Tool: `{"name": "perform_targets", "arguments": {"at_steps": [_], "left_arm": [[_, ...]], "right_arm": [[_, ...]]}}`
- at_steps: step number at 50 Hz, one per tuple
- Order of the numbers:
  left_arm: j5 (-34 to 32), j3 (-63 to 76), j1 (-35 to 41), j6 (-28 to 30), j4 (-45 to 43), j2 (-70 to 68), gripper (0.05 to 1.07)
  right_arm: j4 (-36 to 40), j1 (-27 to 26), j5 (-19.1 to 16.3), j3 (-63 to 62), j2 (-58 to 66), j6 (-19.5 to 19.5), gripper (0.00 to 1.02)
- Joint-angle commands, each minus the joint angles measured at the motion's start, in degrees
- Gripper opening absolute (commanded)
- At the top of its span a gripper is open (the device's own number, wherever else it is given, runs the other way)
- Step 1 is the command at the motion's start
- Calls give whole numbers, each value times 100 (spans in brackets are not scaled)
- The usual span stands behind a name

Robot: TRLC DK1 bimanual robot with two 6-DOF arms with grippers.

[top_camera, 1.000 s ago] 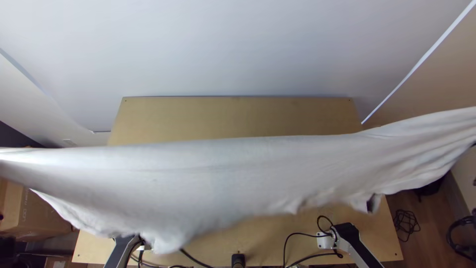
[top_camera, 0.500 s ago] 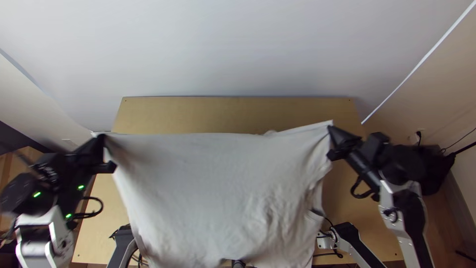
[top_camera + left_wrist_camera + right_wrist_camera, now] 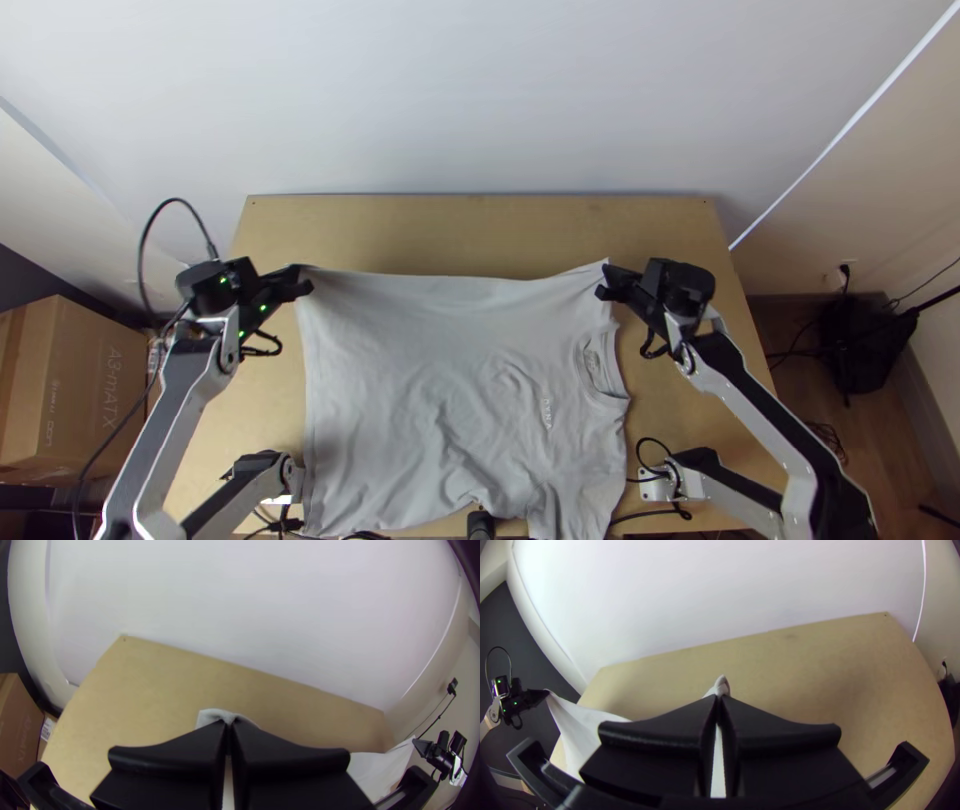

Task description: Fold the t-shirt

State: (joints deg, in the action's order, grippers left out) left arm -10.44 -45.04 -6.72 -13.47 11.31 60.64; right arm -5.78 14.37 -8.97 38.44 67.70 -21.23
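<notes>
In the top view my left gripper [image 3: 305, 278] is shut on the far left corner of the light grey t-shirt [image 3: 420, 370], and my right gripper [image 3: 603, 280] holds the far right corner. Between them the far edge is stretched, sagging slightly; the body hangs down toward the near edge, wrinkled in its lower part, with the collar at the right side. In the left wrist view a bit of cloth [image 3: 215, 716] pokes out past my left gripper [image 3: 228, 726]. A tip of cloth [image 3: 722, 685] rises between the closed fingers of my right gripper [image 3: 719, 701] in the right wrist view.
Bare wooden table [image 3: 480, 230] stretches beyond the shirt's far edge. A cardboard box [image 3: 80, 390] stands left of the table, and a black bag [image 3: 865, 340] lies on the floor at right. Cables [image 3: 640, 515] run along the near edge.
The shirt was stretched wide and high near the camera, then came down toward the table. Both grippers have moved lower and closer together, still holding its corners.
</notes>
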Motion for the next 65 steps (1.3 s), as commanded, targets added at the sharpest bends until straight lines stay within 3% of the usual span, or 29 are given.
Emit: {"name": "perform_targets", "arguments": {"at_steps": [1, 13, 32, 41, 44, 48, 49, 51, 65], "left_arm": [[24, -366, 48, -103, -428, 906, 7], [33, -1754, 66, -138, -577, 2804, 7], [402, -4285, 312, -340, -235, 5098, 7], [639, -5208, 347, -630, 11, 5696, 10], [648, -5586, 356, -700, 214, 5801, 35], [648, -6351, 364, -762, 908, 5994, 92], [648, -6579, 364, -753, 1128, 6047, 101], [648, -6949, 356, -736, 1453, 6117, 103], [595, -7230, -22, -595, 2015, 5335, 103]], "right_arm": [[-371, -189, 36, 463, 859, -135, 2], [-661, -532, 45, 1641, 2573, -100, 2], [-802, -936, 150, 3592, 4286, -12, 2], [-222, -1006, 238, 4620, 4910, -30, 4], [-55, -1033, 282, 4866, 4998, -91, 33], [297, -1077, 344, 5209, 5042, -153, 74], [455, -1094, 344, 5323, 5051, -162, 82], [657, -1138, 344, 5508, 5051, -179, 99], [1185, -1472, 335, 5121, 3759, -408, 99]]}}
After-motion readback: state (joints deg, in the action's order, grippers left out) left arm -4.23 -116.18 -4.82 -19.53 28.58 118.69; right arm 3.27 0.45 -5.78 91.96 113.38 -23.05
